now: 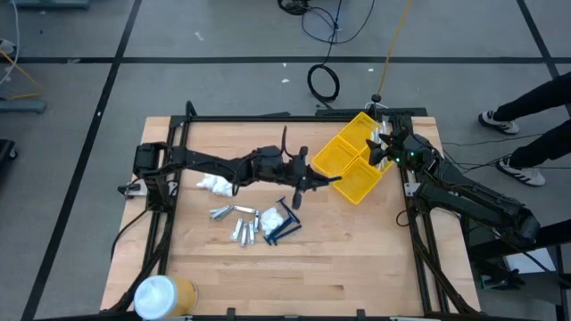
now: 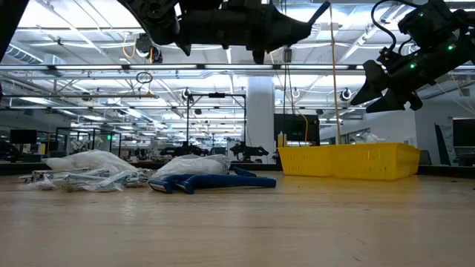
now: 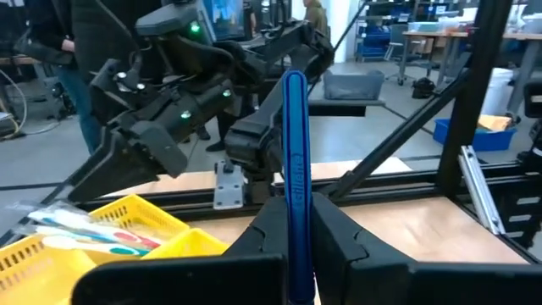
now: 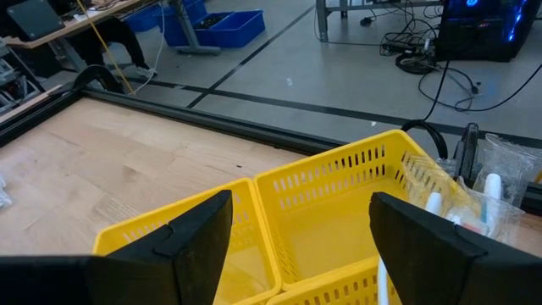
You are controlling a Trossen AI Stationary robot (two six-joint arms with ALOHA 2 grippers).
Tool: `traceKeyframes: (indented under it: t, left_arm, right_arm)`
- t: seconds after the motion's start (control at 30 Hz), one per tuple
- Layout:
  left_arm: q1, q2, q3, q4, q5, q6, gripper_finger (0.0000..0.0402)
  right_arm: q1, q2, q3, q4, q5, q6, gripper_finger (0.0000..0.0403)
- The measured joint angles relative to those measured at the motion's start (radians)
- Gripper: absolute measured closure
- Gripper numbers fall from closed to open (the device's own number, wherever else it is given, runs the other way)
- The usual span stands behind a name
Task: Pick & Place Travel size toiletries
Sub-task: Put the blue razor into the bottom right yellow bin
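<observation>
the left gripper [image 1: 332, 181] is clamped on a dark blue razor [image 3: 295, 182], held upright above the counter [image 1: 357, 250] just beside the yellow bin [image 1: 357, 183]. the right gripper [image 1: 382, 152] hovers over the bin's far side, fingers apart and empty. more toiletries [image 1: 254, 223] lie on the counter.

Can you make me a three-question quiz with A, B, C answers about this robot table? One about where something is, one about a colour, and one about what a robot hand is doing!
1. Where is the bin?
A. table's middle
B. near the right gripper
C. on the floor

2. What colour is the stick in the left gripper?
A. blue
B. red
C. green

3. How is the right gripper?
A. shut on a tube
B. open, empty
C. holding the bin

Answers: 1 B, the bin sits by the right arm. 2 A, the left wrist view shows a blue stick. 3 B, its fingers stand apart over the bin.
</observation>
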Motion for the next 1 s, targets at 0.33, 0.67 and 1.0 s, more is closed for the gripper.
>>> traceKeyframes:
  t: [0.33,0.67,1.0]
  left_arm:
    - [0.048,0.064,0.0,0.075,-0.019,-0.023,0.0392]
    - [0.09,0.183,0.0,0.238,-0.018,-0.116,0.0392]
    - [0.073,0.183,0.0,0.243,-0.018,-0.097,0.0392]
  right_arm:
    - [0.0,0.001,0.0,0.082,0.0,0.07,0.0138]
    - [0.0,0.006,0.001,0.216,-0.01,0.062,0.0136]
    - [0.018,0.054,-0.137,0.43,-0.354,0.332,0.0137]
